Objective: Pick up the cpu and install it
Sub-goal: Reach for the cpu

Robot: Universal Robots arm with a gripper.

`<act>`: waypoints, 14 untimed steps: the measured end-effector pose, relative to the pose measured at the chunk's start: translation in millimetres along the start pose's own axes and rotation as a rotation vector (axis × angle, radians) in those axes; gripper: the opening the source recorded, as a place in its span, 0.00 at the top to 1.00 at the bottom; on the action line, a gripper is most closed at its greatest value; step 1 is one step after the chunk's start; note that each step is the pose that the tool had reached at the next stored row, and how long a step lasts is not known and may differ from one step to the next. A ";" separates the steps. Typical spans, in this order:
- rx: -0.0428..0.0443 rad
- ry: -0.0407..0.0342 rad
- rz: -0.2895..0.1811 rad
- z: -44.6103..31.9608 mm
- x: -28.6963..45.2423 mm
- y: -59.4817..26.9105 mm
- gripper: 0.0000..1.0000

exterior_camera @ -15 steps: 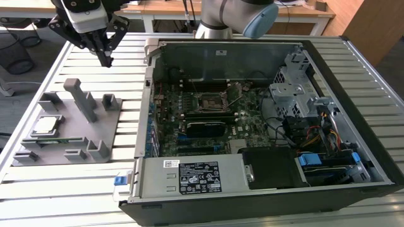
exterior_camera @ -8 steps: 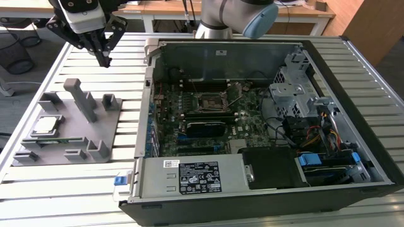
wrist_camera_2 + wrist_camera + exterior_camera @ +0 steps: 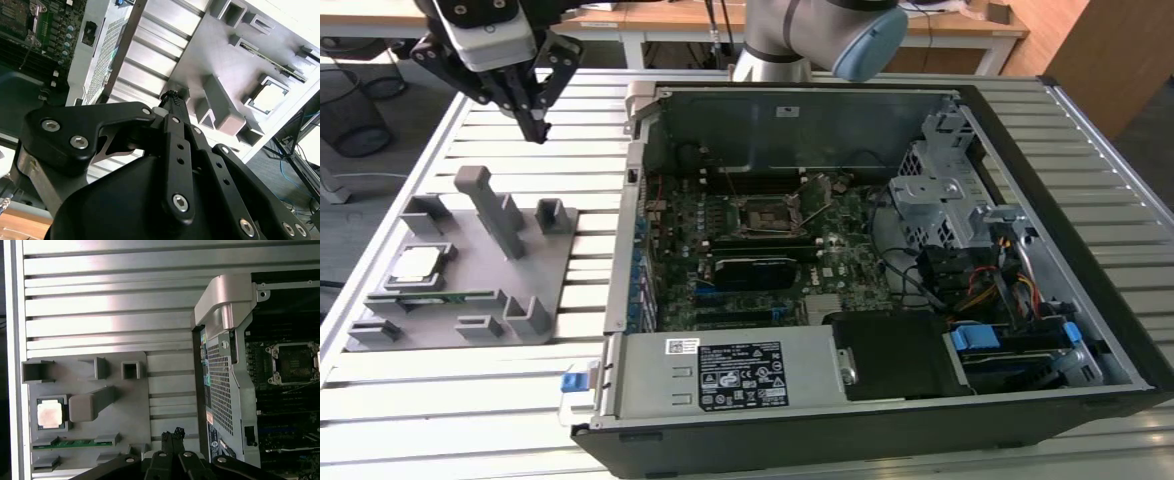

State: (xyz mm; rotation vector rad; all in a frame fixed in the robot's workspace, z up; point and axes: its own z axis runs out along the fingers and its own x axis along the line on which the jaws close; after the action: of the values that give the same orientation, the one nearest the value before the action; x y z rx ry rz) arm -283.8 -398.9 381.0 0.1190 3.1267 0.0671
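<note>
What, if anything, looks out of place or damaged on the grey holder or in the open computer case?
Nothing stands out. The cpu lies flat in its pocket on the grey holder, and the socket in the case is empty.

cpu (image 3: 50,415) seated in grey holder (image 3: 131,412), hand (image 3: 172,435) closed nearby

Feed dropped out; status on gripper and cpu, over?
Gripper shut, empty, hovering over slatted table. Cpu seated in grey holder. Holder's tall post close beside it.
</note>
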 end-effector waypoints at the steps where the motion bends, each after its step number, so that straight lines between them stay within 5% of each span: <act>1: 0.0001 0.0002 0.000 0.0 0.6 0.0 0.89; 14: 0.0001 0.0017 0.000 0.6 8.0 -0.6 0.89</act>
State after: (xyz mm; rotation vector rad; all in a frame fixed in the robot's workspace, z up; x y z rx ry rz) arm -291.7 -398.9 380.2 0.1191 3.1284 0.0670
